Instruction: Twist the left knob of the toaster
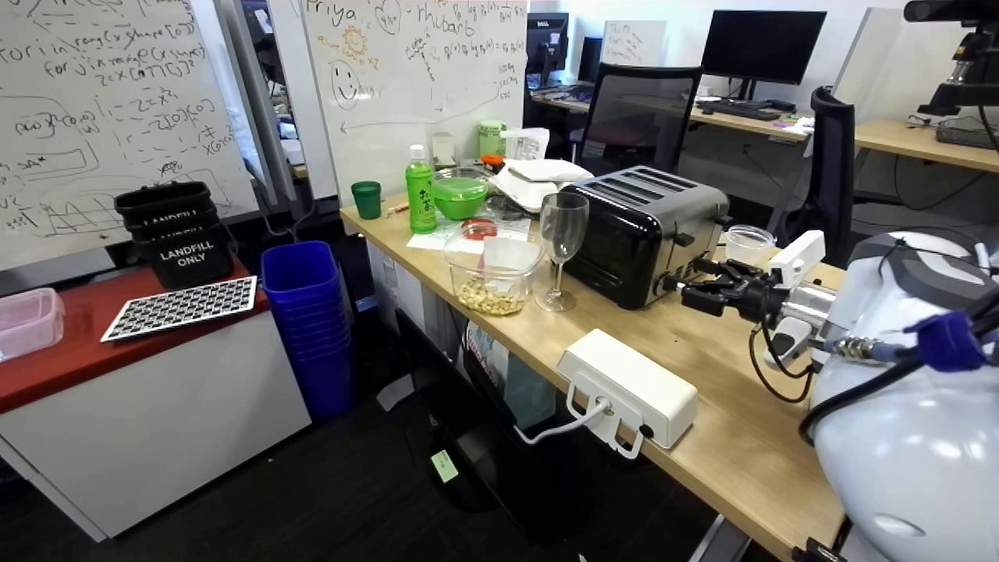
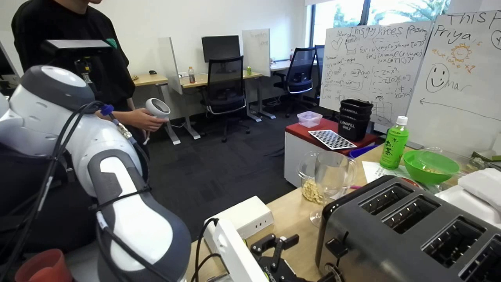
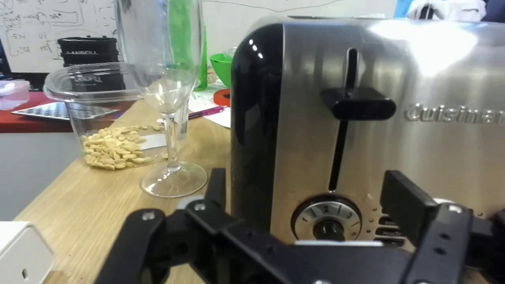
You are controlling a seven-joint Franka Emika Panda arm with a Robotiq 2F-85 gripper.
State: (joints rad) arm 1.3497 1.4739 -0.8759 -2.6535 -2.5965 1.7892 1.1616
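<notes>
The toaster (image 1: 609,250) stands on the table, black-sided with a steel front and long top slots; it also shows in an exterior view (image 2: 375,235) and fills the right of the wrist view (image 3: 303,130). Its left knob (image 3: 329,228), a dial marked with numbers, sits under the lever (image 3: 363,108). My gripper (image 3: 307,187) is open and empty in front of the toaster. In the wrist view the knob lies between the spread fingers, and its lower part is hidden behind the gripper. In an exterior view the gripper (image 1: 697,281) is close to the toaster's front; contact cannot be told.
A clear stemmed glass (image 3: 171,142) stands beside the toaster's black side. A clear container of nuts (image 3: 114,148) is past it. A white socket box (image 1: 632,382) sits at the table edge. A clear tub (image 1: 749,242) is near the toaster's far front corner.
</notes>
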